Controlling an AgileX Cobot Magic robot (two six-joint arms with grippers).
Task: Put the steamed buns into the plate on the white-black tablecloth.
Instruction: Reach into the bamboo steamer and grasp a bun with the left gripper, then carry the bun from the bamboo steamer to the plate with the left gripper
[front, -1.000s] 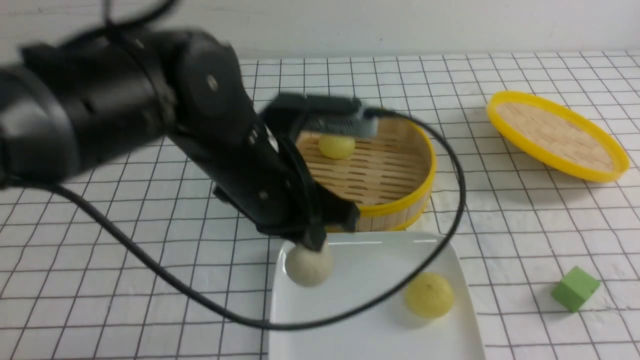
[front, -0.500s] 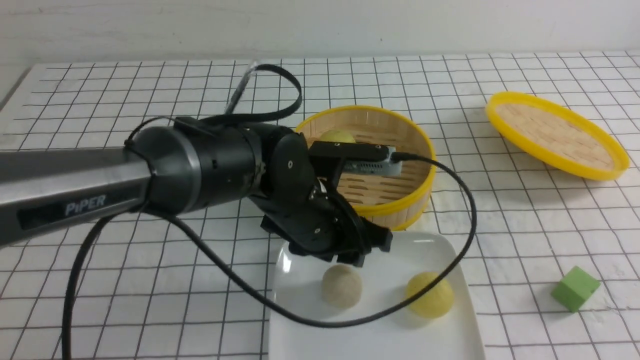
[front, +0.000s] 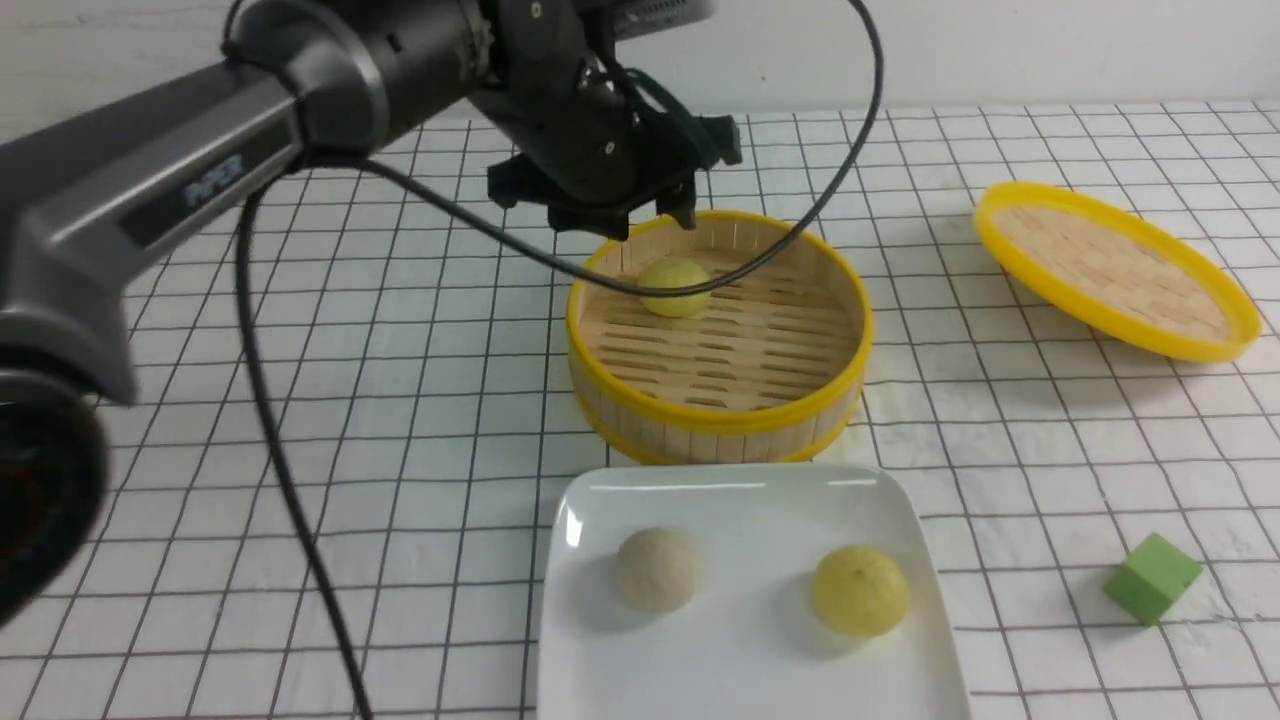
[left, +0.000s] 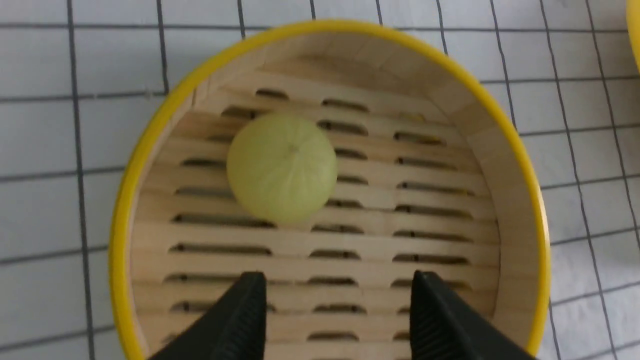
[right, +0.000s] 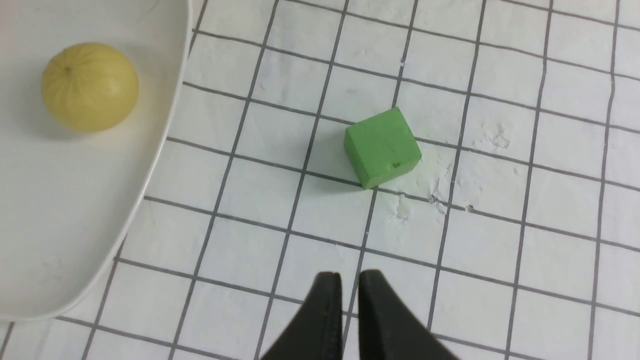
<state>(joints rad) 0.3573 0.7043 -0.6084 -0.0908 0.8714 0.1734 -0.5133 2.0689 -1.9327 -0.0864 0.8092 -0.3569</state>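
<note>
Steamed buns are split between two places. In the front view, a beige bun (front: 655, 570) and a yellow bun (front: 859, 590) sit well apart on the white plate (front: 740, 670), while the third bun (front: 674, 287), pale yellow, lies in the steamer basket (front: 720, 425) near its far wall. The left end effector (front: 650, 222) hangs above that far rim, jaws spread wide and empty. The plate rests on the checked tablecloth (front: 300, 420) covering the counter.

The left wrist view shows the third bun as a smooth dome with faint pleats running to a top dimple. It rests on the slats, clear of the open jaws. It looks light and soft, likely to squash or roll; a gentle pinch across its widest middle seems best.

The right wrist view shows the right end effector (right: 350, 282) over bare cloth near the green cube (right: 382, 147), its jaws nearly together with nothing between them.
</note>
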